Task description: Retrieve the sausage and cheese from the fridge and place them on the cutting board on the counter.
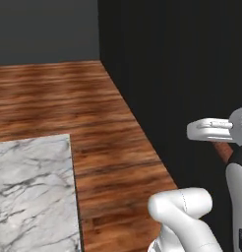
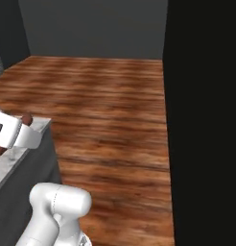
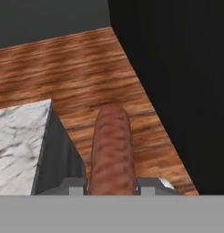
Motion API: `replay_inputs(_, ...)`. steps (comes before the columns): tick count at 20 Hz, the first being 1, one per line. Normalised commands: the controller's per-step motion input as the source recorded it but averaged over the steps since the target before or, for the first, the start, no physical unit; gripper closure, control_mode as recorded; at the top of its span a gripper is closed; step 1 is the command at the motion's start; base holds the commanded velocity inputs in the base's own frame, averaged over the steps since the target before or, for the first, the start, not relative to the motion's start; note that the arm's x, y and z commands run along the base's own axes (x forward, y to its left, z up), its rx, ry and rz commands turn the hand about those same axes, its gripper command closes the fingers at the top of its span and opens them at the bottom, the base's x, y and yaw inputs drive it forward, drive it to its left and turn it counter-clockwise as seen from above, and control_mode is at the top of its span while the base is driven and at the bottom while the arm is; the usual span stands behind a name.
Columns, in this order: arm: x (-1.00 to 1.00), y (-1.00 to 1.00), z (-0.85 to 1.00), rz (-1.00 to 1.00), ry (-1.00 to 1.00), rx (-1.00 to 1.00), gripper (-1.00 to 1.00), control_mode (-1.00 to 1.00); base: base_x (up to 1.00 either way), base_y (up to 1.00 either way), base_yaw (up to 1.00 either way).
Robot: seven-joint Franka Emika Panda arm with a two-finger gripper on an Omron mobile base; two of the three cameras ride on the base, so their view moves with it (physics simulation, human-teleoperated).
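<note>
My gripper (image 3: 111,184) is shut on the sausage (image 3: 111,148), a reddish-brown link that sticks out forward between the two finger tips. It hangs over the wood floor, just right of the corner of the marble counter (image 3: 18,143). A black wall (image 3: 177,68) stands to the right. From the left base view, the white hand (image 1: 211,130) is at the right edge, with a bit of the sausage (image 1: 222,150) under it. In the right base view the sausage tip (image 2: 27,118) peeks past the hand above the counter (image 2: 7,166). The cheese and the cutting board are out of view.
Brown wood floor (image 1: 108,128) runs between the counter (image 1: 29,197) and the black wall back to a dark grey wall (image 2: 91,29). The counter's grey side panel (image 3: 59,154) drops just left of the gripper.
</note>
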Motion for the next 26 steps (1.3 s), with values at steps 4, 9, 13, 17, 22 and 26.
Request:
replay_inputs(4, 0.0, 0.0, 0.0, 0.0, 0.0, 0.0, 1.0, 1.0, 1.0, -0.29, 0.24)
replay_inputs(9, 0.0, 0.0, 0.0, 0.0, 0.0, 0.0, 1.0, 1.0, 1.0, -0.16, 0.3)
replay_inputs(13, 0.0, 0.0, 0.0, 0.0, 0.0, 0.0, 1.0, 1.0, 1.0, -0.01, 0.43)
replay_inputs(17, 0.0, 0.0, 0.0, 0.0, 0.0, 0.0, 1.0, 1.0, 1.0, 0.0, 0.58)
replay_inputs(22, 0.0, 0.0, 0.0, 0.0, 0.0, 0.0, 1.0, 1.0, 1.0, 0.0, 0.72)
replay_inputs(26, 0.0, 0.0, 0.0, 0.0, 0.0, 0.0, 1.0, 1.0, 1.0, 0.0, 0.78)
